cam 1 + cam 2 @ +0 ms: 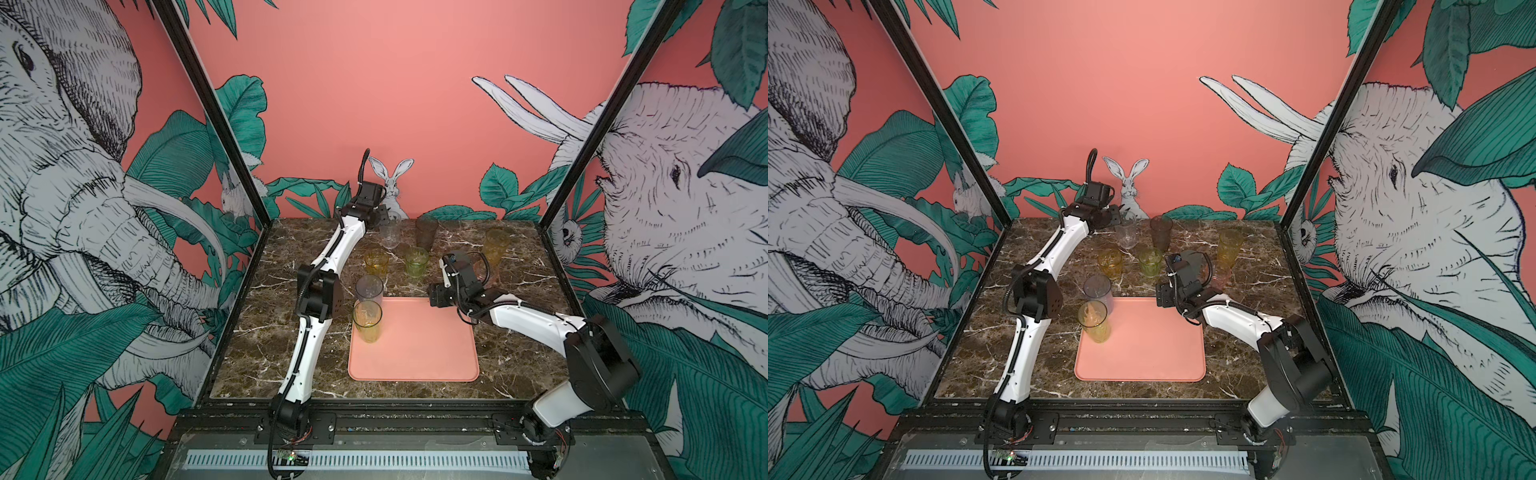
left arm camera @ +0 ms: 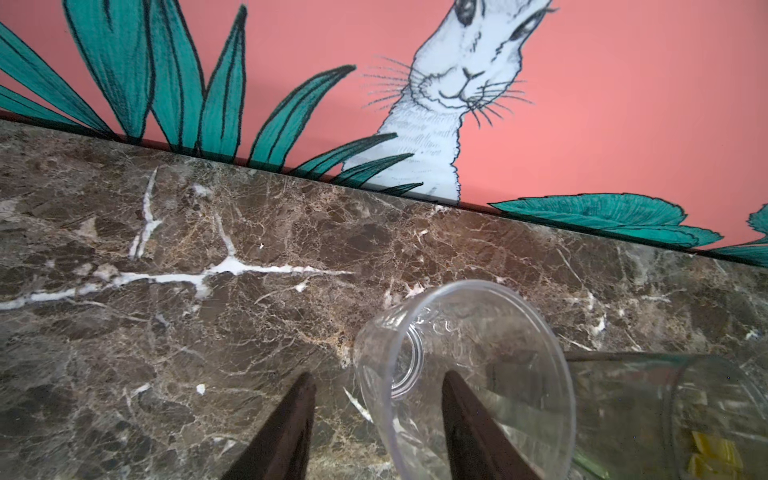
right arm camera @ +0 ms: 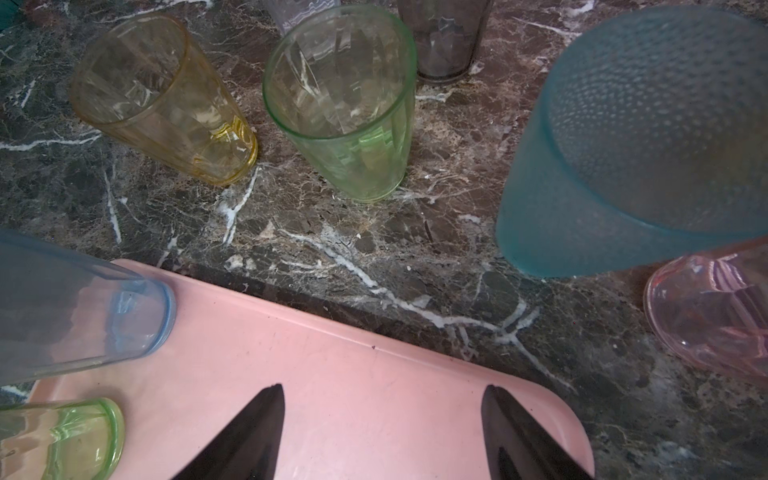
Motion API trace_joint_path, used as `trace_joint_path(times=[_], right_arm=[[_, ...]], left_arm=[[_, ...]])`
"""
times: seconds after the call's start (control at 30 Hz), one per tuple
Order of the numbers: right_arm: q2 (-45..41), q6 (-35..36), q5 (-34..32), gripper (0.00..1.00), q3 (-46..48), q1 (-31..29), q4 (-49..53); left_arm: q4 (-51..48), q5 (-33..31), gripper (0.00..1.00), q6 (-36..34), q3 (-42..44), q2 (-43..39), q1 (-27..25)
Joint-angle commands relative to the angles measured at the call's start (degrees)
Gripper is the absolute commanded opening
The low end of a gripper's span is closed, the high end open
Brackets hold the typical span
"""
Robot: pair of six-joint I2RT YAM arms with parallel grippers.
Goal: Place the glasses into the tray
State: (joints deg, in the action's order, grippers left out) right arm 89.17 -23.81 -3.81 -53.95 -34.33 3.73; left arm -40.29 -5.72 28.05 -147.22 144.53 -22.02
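Two glasses are home on the tray [image 1: 415, 357], the grey tumbler [image 1: 369, 287] and the yellow-green tumbler [image 1: 367, 322] standing at its far left corner, and the pick of a third is in hand. The left gripper [image 2: 376, 374] is out at the far edge of the bench [image 1: 519, 357], down over the clear glass [image 1: 390, 237]. The wrist view shows how: one finger appears to sit within the mouth, the other outside the wall, the jaws apart with a gap on either side of that wall, so nothing is clamped yet. I judge the next move wants a pinch on the thin wall, then a straight lift before any travel. The smoky dark glass [image 1: 427, 232] stands just beside it, and the short amber tumbler [image 1: 376, 261] and short green tumbler [image 1: 416, 261] sit between it and the tray. The right gripper [image 3: 386, 415] hangs empty over the tray's far right corner, fingers spread wide, with the frosted blue glass [image 3: 640, 137] and the pink glass [image 3: 715, 316] near it on the bare marble.
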Motion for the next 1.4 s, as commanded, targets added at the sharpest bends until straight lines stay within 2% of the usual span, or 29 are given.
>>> trace_joint_path(times=[0.0, 0.4, 0.83, 1.37], right_arm=[[-0.8, -0.3, 0.2, 0.77, -0.1, 0.3, -0.8], [-0.9, -0.3, 0.0, 0.77, -0.1, 0.3, -0.5], [-0.9, -0.3, 0.0, 0.77, -0.1, 0.3, -0.7], [-0.7, -0.3, 0.0, 0.77, -0.1, 0.2, -0.8]], left_arm=[[0.5, -1.6, 0.49, -0.1, -1.8, -0.2, 0.2], [0.2, -1.2, 0.4, 1.0, -1.8, 0.7, 0.2], [-0.6, -1.3, 0.25, 1.8, -1.7, 1.3, 0.2], [-0.3, -1.0, 0.14, 2.9, 0.7, -0.4, 0.7]])
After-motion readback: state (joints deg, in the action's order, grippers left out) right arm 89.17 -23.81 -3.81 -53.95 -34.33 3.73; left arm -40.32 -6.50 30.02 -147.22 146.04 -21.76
